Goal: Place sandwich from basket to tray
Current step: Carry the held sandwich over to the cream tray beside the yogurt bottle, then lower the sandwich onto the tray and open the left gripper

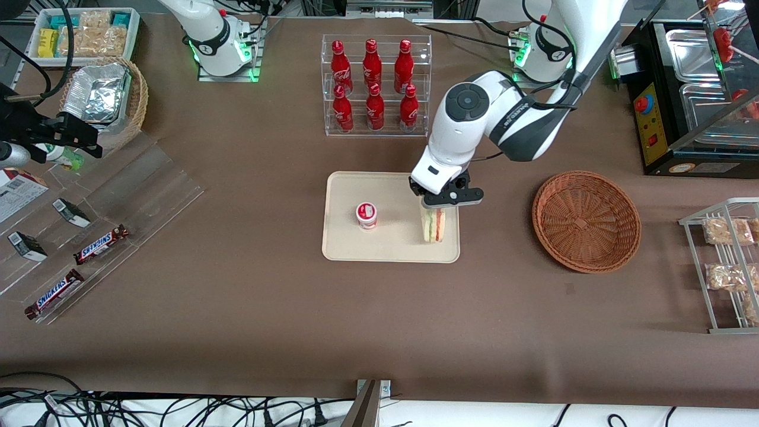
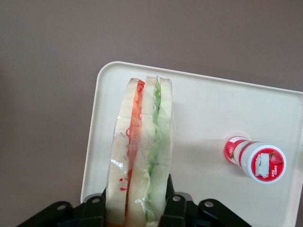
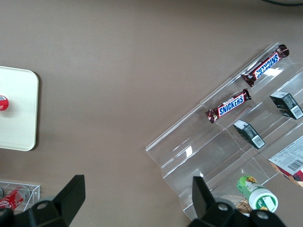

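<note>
Gripper (image 1: 439,206) over tray (image 1: 344,237), clamped on sandwich (image 1: 433,225) from above, one finger (image 2: 176,208) pressed to each bread face. Sandwich hangs straight down from gripper, long axis toward 6 o'clock in front view, at tray edge facing basket. Bottom edge is still above tray surface. Next move likely lower it to tray, then release. Basket (image 1: 586,220) at 3 o'clock from tray, nothing in it. Tray also holds small red-capped cup (image 1: 366,215), upright, well apart from sandwich.

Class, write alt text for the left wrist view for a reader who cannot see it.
The gripper holds a wrapped sandwich, jaws shut on it, over the edge of a cream tray. A small red-and-white yogurt cup stands on the tray beside it.
</note>
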Tool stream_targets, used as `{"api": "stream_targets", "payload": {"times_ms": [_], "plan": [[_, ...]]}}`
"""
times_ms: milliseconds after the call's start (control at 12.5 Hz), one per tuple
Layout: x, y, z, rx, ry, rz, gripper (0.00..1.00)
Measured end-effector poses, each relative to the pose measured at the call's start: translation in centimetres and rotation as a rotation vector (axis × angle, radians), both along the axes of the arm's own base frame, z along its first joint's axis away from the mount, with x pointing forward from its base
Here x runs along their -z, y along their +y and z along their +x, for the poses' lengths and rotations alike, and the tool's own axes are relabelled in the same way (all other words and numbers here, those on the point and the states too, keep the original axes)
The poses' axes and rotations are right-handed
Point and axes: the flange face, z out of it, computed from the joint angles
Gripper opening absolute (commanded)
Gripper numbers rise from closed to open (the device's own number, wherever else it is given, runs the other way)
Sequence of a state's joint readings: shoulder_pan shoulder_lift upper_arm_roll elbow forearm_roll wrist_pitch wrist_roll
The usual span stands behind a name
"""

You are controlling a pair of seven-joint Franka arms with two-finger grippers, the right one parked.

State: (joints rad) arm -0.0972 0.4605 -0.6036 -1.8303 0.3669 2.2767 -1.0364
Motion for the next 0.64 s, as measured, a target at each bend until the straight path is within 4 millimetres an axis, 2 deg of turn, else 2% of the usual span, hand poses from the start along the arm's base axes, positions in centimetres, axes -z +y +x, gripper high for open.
{"api": "stream_targets", "payload": {"times_ms": [319,638], "plan": [[3.4,-1.0,-1.3,0.003,-0.042,0.063,0.40],[5.6,-1.4,-2.3,-0.019,-0.111,0.070,0.40]]}}
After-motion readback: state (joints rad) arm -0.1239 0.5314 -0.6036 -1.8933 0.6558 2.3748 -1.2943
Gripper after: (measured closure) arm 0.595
